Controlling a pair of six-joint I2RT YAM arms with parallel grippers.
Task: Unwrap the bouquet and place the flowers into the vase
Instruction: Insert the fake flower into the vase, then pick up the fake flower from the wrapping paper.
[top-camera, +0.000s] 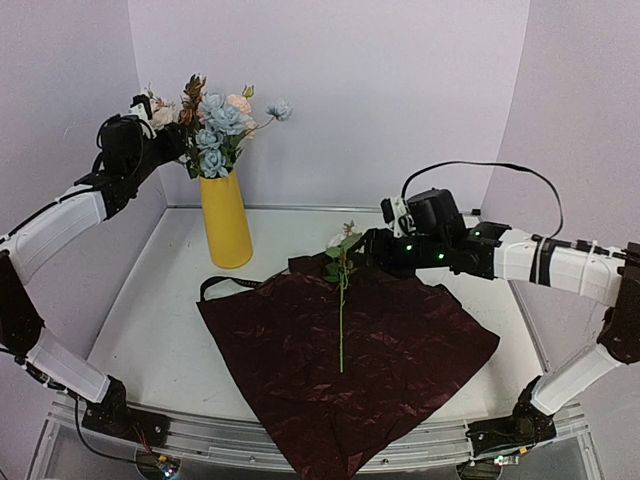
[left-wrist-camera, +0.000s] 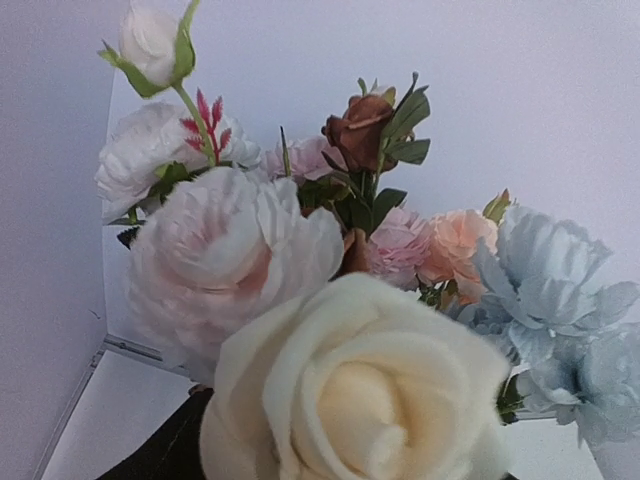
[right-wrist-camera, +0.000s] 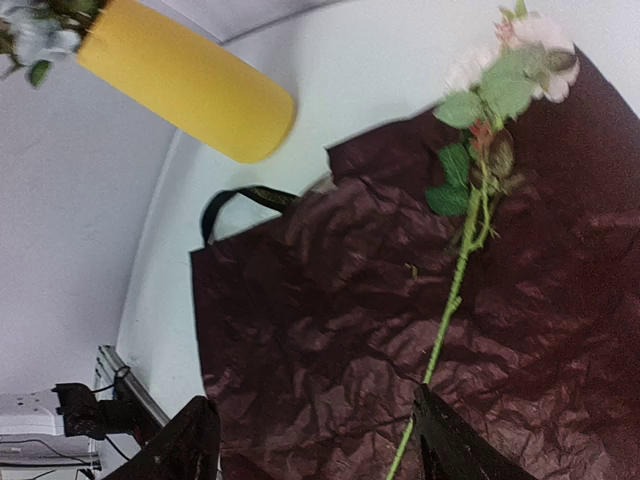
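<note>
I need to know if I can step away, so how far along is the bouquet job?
Done: the paper lies spread flat with the ribbon loose at its edge, and most flowers stand in the vase. In hand: the left gripper is up at that bunch, and the right gripper hovers open over the last flower on the paper. Left: lift that one stem into the vase.
</note>
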